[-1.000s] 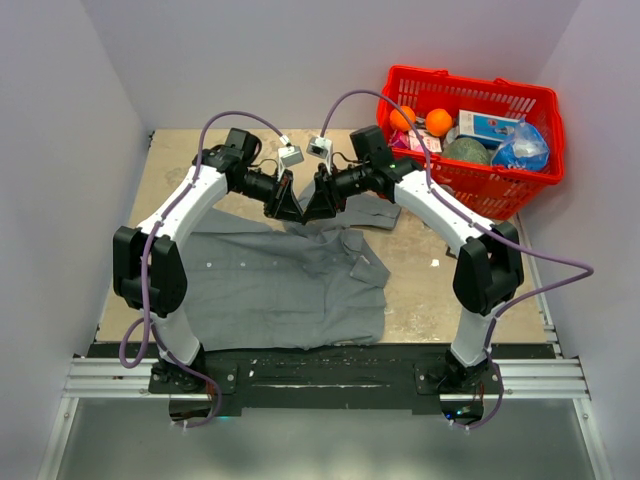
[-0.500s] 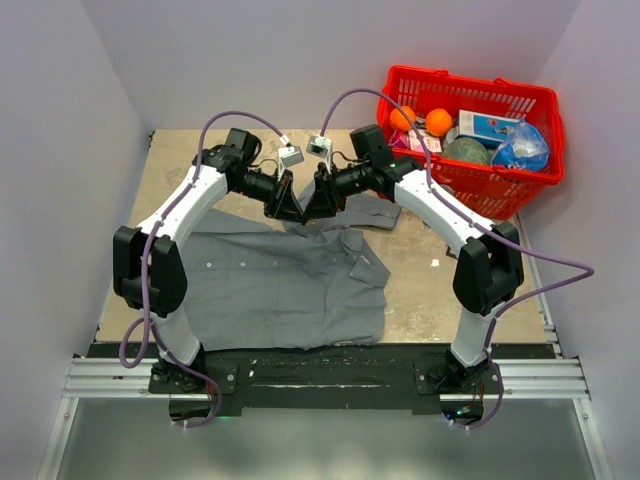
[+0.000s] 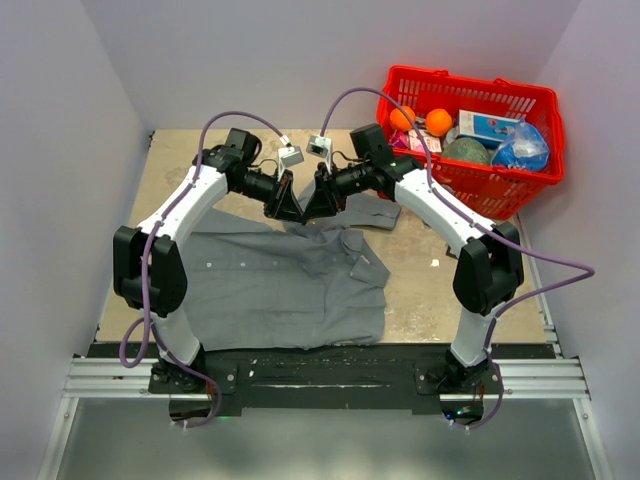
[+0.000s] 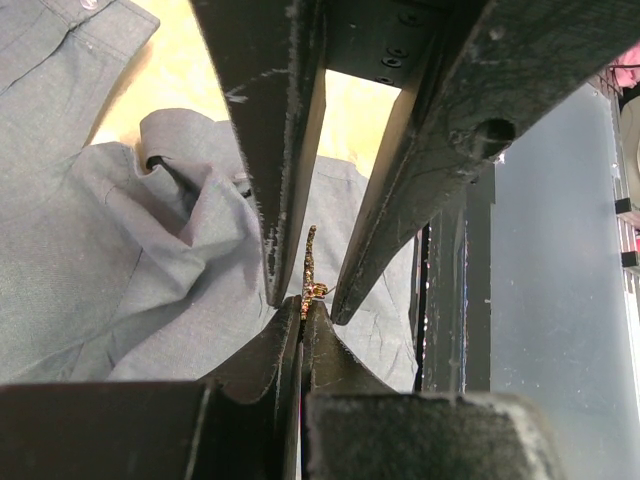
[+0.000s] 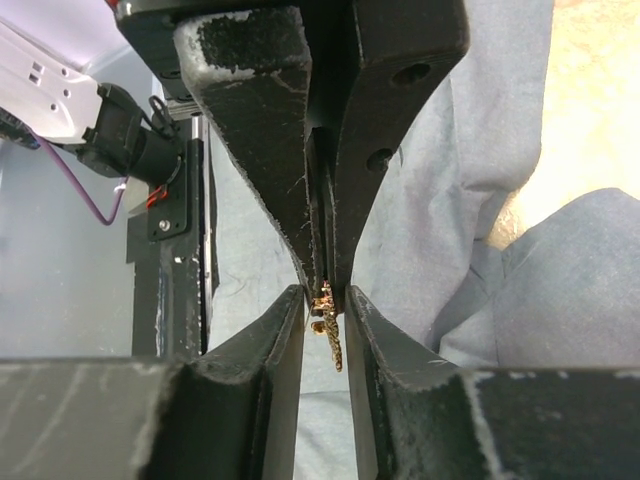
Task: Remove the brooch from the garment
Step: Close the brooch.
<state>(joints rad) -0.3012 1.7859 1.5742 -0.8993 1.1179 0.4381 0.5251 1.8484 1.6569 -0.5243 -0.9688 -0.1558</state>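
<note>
Over the collar end of the grey garment (image 3: 270,285), two grippers are facing each other tip to tip. The left gripper (image 4: 303,318) is pinching one end of the small gold brooch (image 4: 310,262), likely steadying it, while the right gripper (image 5: 323,297) is straddling it, jaws slightly apart, not clamping.

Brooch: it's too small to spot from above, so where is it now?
The brooch sits centre frame in both wrist views, pinched by the left gripper, between the fingers of the right gripper, over the shirt.
</note>
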